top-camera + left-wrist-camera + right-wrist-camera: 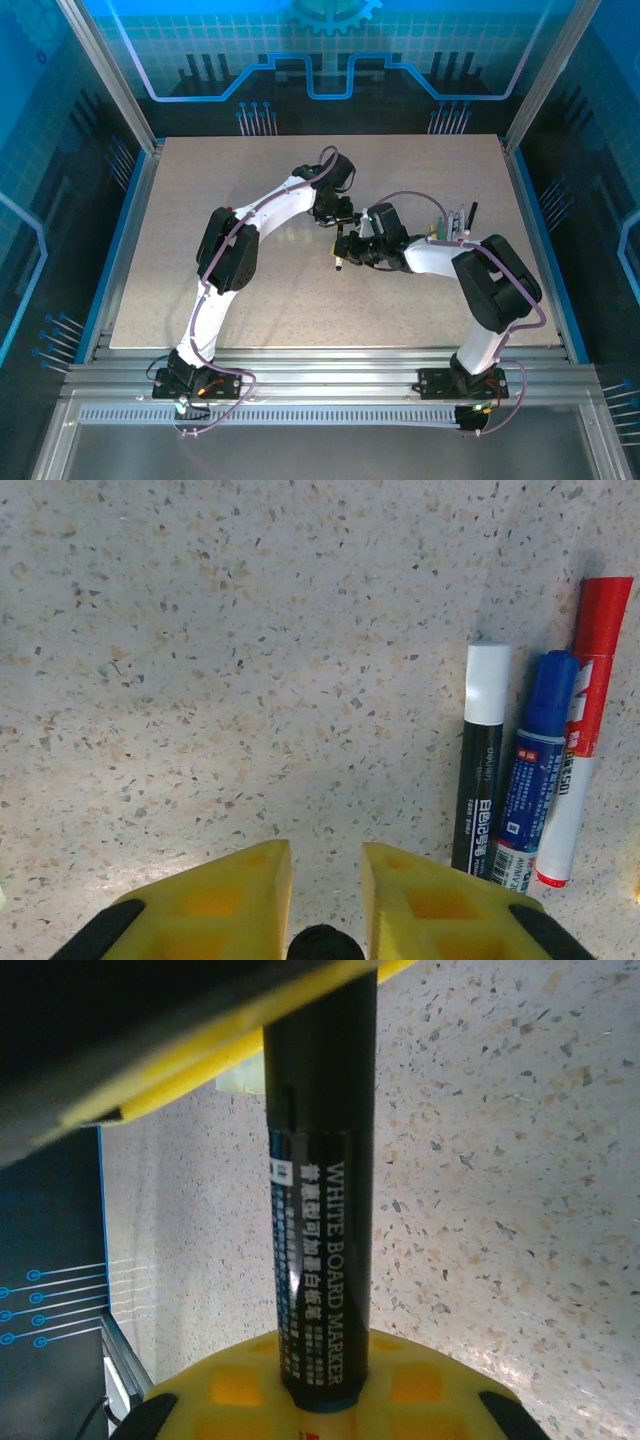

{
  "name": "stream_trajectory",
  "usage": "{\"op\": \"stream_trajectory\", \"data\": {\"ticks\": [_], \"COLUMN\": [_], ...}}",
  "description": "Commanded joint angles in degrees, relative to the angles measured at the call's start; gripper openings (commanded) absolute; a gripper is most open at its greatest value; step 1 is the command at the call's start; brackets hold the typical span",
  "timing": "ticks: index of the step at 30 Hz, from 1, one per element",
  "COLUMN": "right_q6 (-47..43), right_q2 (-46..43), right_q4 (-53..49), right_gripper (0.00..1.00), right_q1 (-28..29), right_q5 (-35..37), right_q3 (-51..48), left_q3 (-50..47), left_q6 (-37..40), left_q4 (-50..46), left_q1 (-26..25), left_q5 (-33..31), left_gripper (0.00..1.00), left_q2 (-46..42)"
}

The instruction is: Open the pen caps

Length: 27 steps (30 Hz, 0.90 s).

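Observation:
A black whiteboard pen [320, 1250] stands between my two grippers above the table's middle [340, 256]. My right gripper [325, 1352] is shut on its barrel, near the lower end. The black pen cap [320, 1055] is still seated on the pen. My left gripper [325, 855] is still part open at this cap from the other side, and the cap's round end [325, 945] shows at the bottom of the gap between the yellow fingers [225, 905]. In the top view the left gripper [344, 222] meets the right gripper [353, 250] at the pen.
Three markers lie side by side on the speckled table: a black one with a white end [485, 765], a blue one [535, 770] and a red-capped white one [588, 730]. A cluster of pens [455, 222] lies by the right arm's elbow. Blue walls surround the table [200, 200].

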Motion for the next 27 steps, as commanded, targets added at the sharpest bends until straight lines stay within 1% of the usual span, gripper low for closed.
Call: {"op": "stream_trajectory", "data": {"ticks": [1, 5, 6, 9, 10, 13, 18, 22, 27], "right_q6": [0.35, 0.11, 0.09, 0.26, 0.34, 0.54, -0.89, -3.75, -6.91], "right_q2": [0.49, 0.64, 0.80, 0.92, 0.90, 0.45, -2.14, -6.79, -13.34], "right_q4": [0.46, -0.03, -0.15, -0.07, -0.03, -0.13, -4.06, -10.73, -19.57], "right_gripper": [0.00, 0.00, 0.00, 0.00, 0.00, 0.00, 0.00, 0.00, 0.00], "right_q1": [0.52, 0.57, 0.55, 0.52, 0.55, 0.82, 2.17, 4.61, 8.08], "right_q5": [0.15, -0.02, -0.20, -0.47, -0.47, -0.69, -1.42, -2.09, -0.95], "right_q3": [1.61, 1.65, 3.25, 3.22, 3.06, 2.79, 2.25, -2.03, -5.87], "left_q3": [-1.04, -1.26, -1.46, -1.61, -1.66, -1.53, 1.31, 7.16, 16.45], "left_q6": [-0.71, -0.57, -0.60, -0.51, -0.47, -0.79, -1.30, -1.33, -1.36], "left_q4": [-0.19, -0.25, -0.17, 0.00, 0.14, 0.42, -0.08, -2.69, -6.45], "left_q1": [-0.31, -0.34, -0.30, -0.26, -0.18, 0.12, 1.43, 3.46, 5.22], "left_q5": [1.46, 1.45, 1.33, 1.38, 1.45, 1.72, 0.50, -1.49, -1.53], "left_gripper": [0.26, 0.25, 0.25, 0.21, 0.17, 0.00, 0.00, 0.00, 0.00], "left_q2": [-0.55, -0.65, -0.61, -0.51, -0.38, 0.15, 1.52, 3.62, 7.73]}}
